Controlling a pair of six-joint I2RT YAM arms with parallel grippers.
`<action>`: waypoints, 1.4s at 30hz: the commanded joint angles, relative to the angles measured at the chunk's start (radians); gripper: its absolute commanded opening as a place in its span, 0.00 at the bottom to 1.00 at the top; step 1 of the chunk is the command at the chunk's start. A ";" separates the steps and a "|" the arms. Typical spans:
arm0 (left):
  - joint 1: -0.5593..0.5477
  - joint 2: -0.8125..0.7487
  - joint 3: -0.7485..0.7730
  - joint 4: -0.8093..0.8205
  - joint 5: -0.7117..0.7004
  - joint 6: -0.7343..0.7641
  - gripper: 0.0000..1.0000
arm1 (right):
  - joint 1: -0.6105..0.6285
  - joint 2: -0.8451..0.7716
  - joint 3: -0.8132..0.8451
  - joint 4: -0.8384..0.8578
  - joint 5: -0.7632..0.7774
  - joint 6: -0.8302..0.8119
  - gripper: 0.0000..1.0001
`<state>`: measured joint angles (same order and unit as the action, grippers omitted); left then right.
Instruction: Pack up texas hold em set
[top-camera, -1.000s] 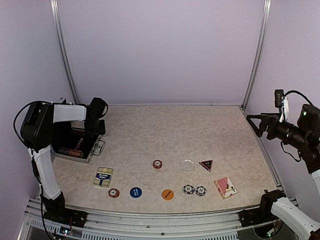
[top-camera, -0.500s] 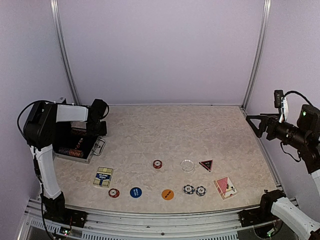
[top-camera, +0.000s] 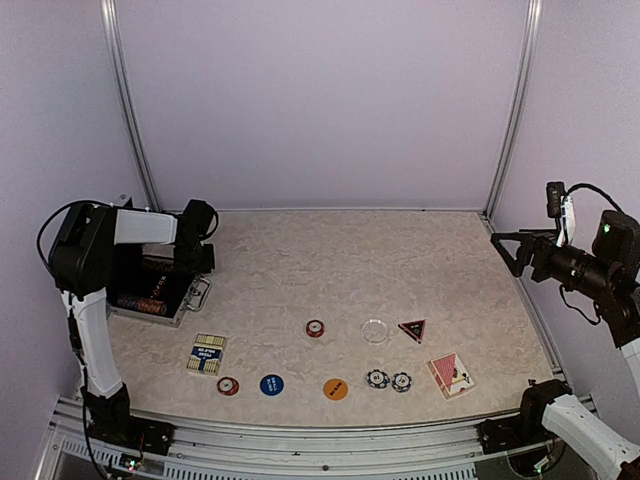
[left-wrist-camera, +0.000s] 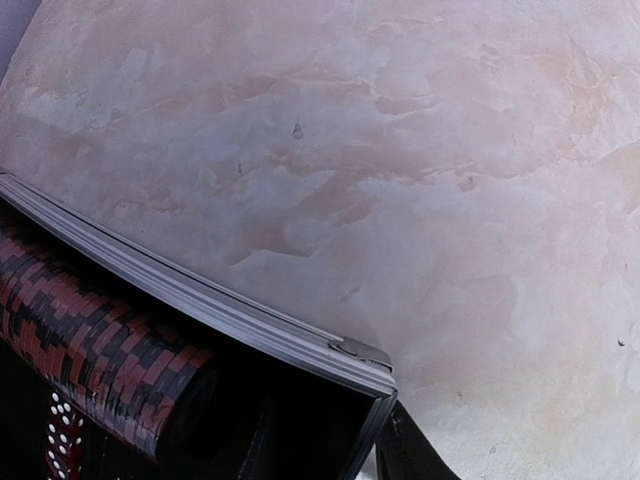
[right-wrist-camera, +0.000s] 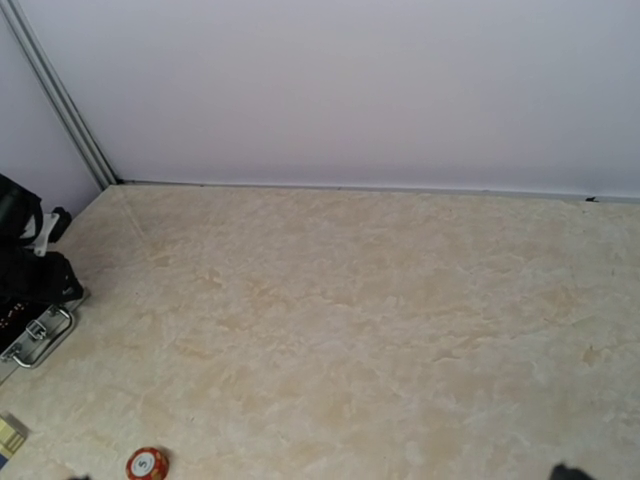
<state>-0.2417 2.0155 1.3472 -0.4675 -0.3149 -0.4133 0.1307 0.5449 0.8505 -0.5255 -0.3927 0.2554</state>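
Observation:
The silver briefcase (top-camera: 150, 290) lies open at the far left, its metal handle (top-camera: 198, 293) facing the table. Rows of red-and-black chips (left-wrist-camera: 90, 340) lie in its black lining. My left gripper (top-camera: 197, 258) is at the case's far right corner; in the left wrist view two dark fingers show, one on each side of the case wall (left-wrist-camera: 220, 318). My right gripper (top-camera: 510, 250) is raised at the right, open and empty. On the table lie a blue card deck (top-camera: 207, 353), a red card deck (top-camera: 451, 374), a dark triangle (top-camera: 412, 329) and a clear disc (top-camera: 375, 330).
Near the front edge lie a red chip (top-camera: 228, 386), a blue disc (top-camera: 271, 384), an orange disc (top-camera: 336, 389) and two dark chips (top-camera: 389, 380). Another red chip (top-camera: 315, 328) lies mid-table, also seen in the right wrist view (right-wrist-camera: 147, 463). Walls enclose the back and sides.
My left gripper has shifted slightly down at the case's far corner. The right arm has barely moved. The loose pieces have not moved.

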 joint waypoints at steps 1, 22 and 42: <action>0.003 0.005 -0.005 0.024 -0.001 0.005 0.31 | 0.012 -0.011 -0.011 0.009 -0.009 0.005 0.99; -0.134 0.068 0.111 0.002 -0.022 0.018 0.25 | 0.011 -0.019 -0.013 0.005 -0.007 0.005 0.99; -0.264 0.254 0.400 -0.089 -0.029 -0.011 0.25 | 0.011 -0.023 -0.014 -0.001 0.005 0.000 0.99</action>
<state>-0.4652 2.2318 1.6821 -0.5739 -0.3767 -0.4068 0.1307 0.5323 0.8402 -0.5259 -0.3920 0.2554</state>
